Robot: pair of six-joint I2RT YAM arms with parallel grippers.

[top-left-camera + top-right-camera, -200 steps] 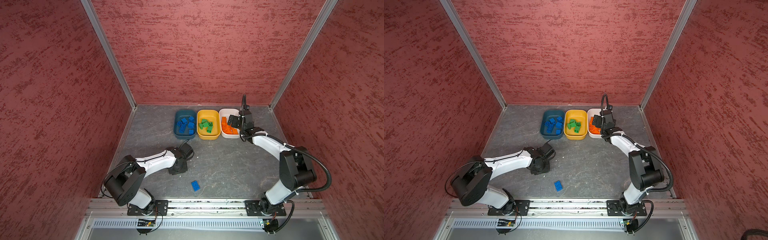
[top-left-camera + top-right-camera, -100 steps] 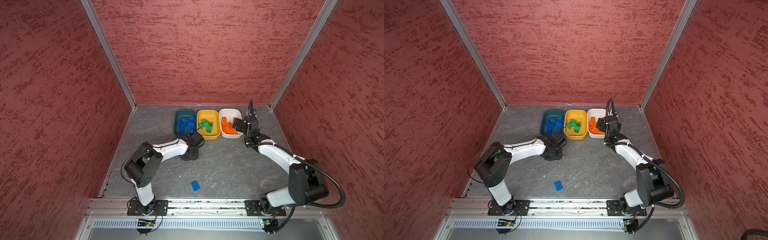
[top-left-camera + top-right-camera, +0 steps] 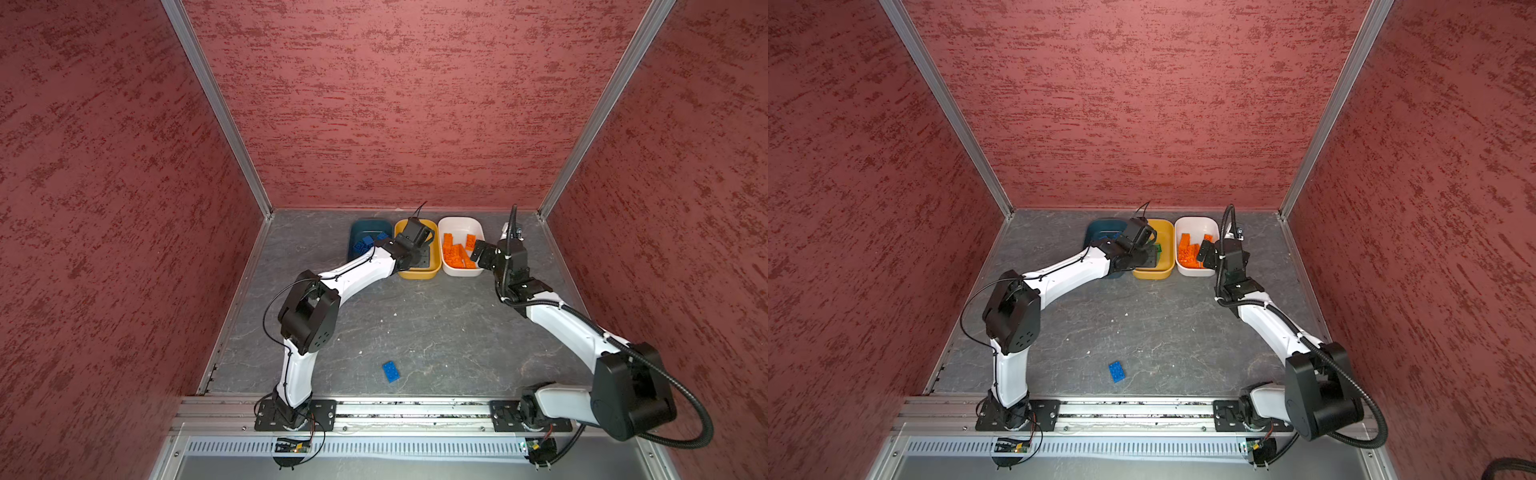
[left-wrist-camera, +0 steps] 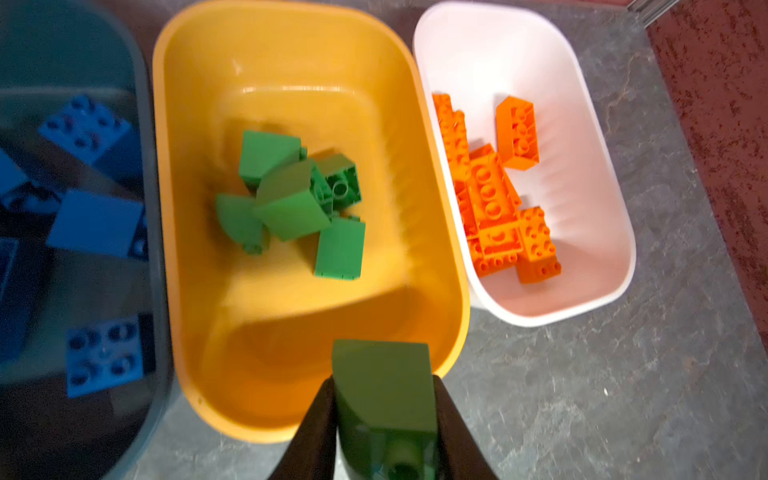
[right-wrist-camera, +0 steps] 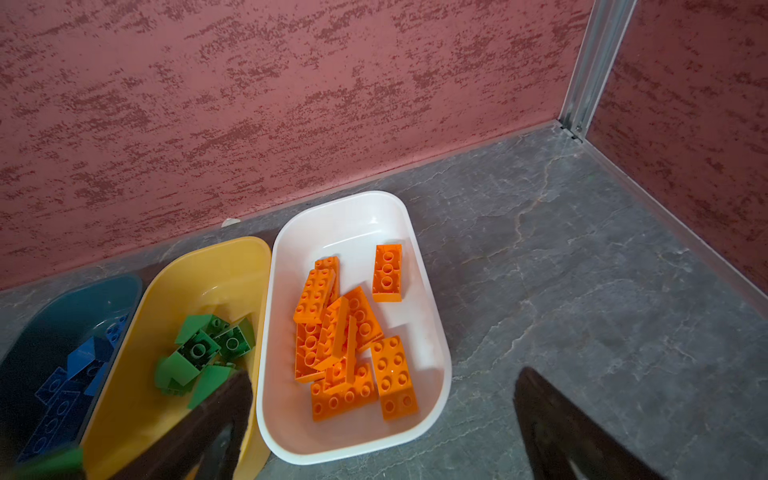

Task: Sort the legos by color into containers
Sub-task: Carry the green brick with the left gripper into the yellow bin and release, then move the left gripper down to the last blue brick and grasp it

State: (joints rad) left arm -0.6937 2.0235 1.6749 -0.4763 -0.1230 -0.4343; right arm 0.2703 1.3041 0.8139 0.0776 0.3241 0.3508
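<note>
Your left claw (image 4: 383, 380) pinched one green brick (image 4: 380, 411) over the yellow tub (image 4: 199, 291), while your right claw (image 5: 386, 376) gaped empty by the white tub (image 5: 353, 224), one blue brick (image 3: 390, 370) nearer your base than both.

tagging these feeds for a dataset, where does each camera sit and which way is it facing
Both top views: high above the front rail, looking down and back over the whole floor; left arm and right arm show whole.
Left wrist: over the yellow tub's near rim, looking down into it; left gripper shows, shut on a green brick.
Right wrist: close above the white tub, looking down toward the back wall; right gripper shows, open.
Shared: all views show the orange bricks.
</note>
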